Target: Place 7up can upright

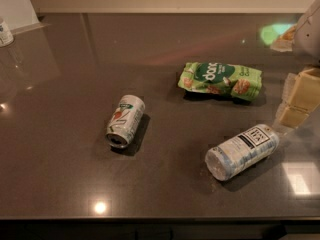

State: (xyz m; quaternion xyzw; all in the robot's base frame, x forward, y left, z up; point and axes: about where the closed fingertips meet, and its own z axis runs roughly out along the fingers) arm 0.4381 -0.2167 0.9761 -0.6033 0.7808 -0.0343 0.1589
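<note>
The 7up can [125,120] lies on its side on the dark countertop [60,159], left of centre. It is silver-white with green and red marks, and one round end faces the front edge. My gripper [298,103] is at the right edge of the view, beige and partly cut off. It hangs far to the right of the can, just above the neck end of the plastic bottle, and holds nothing that I can see.
A clear plastic bottle [243,150] with a white-and-dark label lies on its side at the front right. A green snack bag [220,80] lies flat behind it. A small white container [5,32] stands at the far left. The counter's front edge [160,218] runs along the bottom.
</note>
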